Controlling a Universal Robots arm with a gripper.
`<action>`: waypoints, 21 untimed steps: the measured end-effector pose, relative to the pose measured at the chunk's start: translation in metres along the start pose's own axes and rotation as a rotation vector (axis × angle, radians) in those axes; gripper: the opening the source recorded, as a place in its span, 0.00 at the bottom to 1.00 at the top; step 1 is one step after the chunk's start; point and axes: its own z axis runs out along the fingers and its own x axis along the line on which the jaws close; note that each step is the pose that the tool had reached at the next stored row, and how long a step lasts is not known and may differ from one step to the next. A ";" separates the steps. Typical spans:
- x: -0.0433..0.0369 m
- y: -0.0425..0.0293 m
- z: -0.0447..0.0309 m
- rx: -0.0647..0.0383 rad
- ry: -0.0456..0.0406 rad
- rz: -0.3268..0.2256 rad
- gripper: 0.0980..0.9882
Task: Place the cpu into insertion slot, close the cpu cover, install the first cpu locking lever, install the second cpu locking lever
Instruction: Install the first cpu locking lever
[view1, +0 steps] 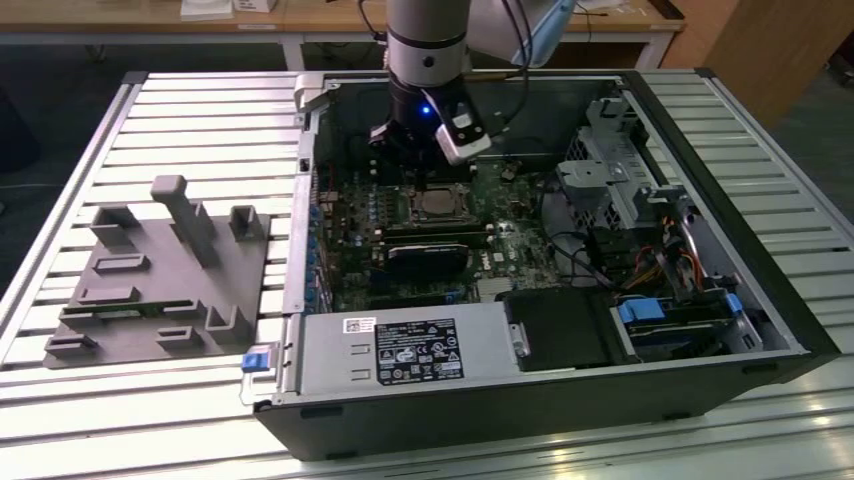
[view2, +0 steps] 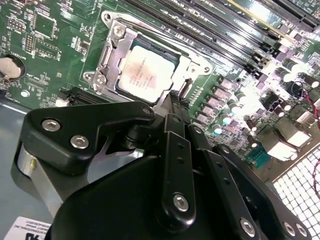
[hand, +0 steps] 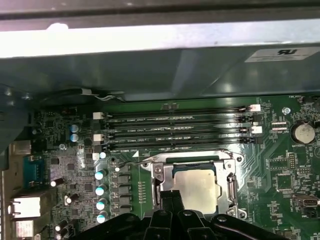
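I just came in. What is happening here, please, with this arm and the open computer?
One robot arm reaches down into an open computer case that lies on a slatted table. The cpu is already seated on the green motherboard, and the cpu cover appears to lie flat around it. The claw, with its fingers together, is at the edge of that cover. I cannot tell whether the locking levers are fastened.

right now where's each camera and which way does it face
Exterior view: off the arm, above the open computer case, looking down; arm and gripper show.
First wrist view: on the arm, looking past the gripper at the chip.
Second wrist view: on the arm, facing the chip over the gripper.
Both wrist views share chip and gripper.
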 end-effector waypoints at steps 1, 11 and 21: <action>0.0012 -0.0001 0.0000 0.000 0.0000 0.000 0.01; 0.0155 -0.0011 -0.0002 0.000 0.0000 0.000 0.01; 0.0311 -0.0022 -0.0005 -0.001 0.0000 0.000 0.01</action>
